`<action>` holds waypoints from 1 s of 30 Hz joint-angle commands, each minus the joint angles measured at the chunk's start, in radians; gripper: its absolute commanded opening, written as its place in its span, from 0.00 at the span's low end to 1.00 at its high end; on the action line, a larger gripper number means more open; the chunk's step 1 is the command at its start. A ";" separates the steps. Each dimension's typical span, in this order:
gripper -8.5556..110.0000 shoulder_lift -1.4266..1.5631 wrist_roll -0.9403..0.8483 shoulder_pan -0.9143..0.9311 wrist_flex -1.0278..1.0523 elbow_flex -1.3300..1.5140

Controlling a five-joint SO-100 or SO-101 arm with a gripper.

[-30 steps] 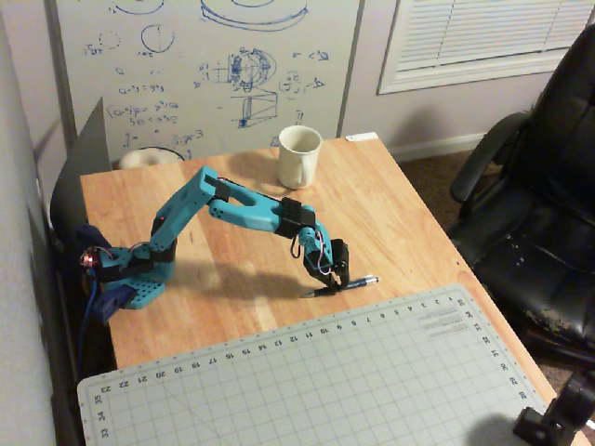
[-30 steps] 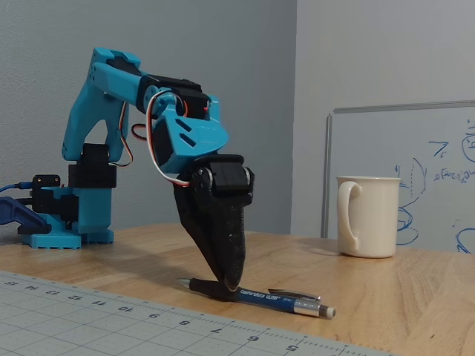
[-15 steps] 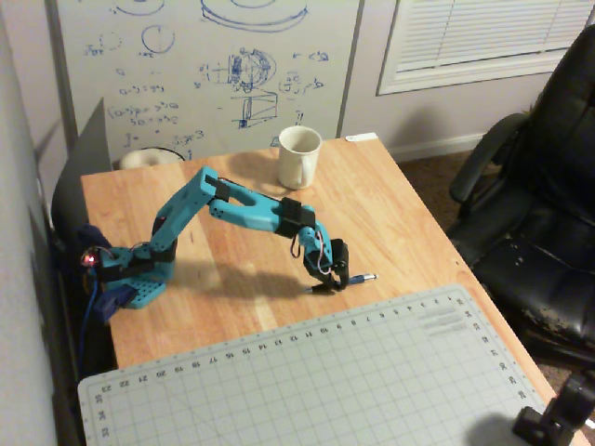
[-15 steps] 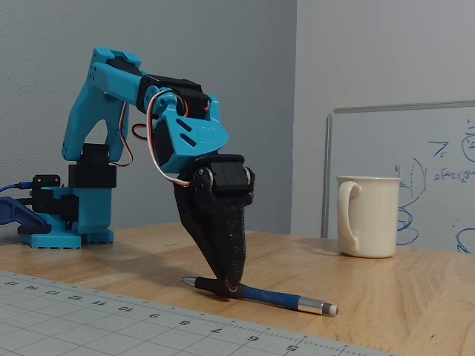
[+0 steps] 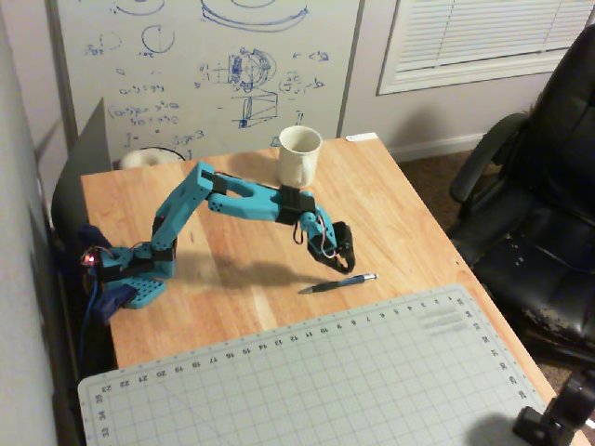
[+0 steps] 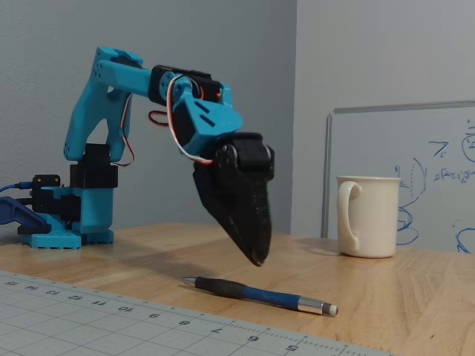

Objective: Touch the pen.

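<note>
Pen [image 6: 260, 294] (unlabelled) lies below gripper [image 6: 256, 259].

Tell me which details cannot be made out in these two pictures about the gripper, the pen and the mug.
- Gripper: in the fixed view the dark fingers overlap, so open or shut is unclear; in the overhead view it is too small and blurred.
- Pen: any print on the barrel is too small in both views.
- Mug: its inside is hidden by its own wall in the fixed view.
</note>
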 commanded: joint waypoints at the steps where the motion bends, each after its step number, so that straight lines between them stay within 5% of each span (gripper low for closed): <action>1: 0.08 0.100 0.008 -0.003 -0.008 -0.084; 30: 0.08 -0.051 -0.006 -0.015 -0.011 -0.086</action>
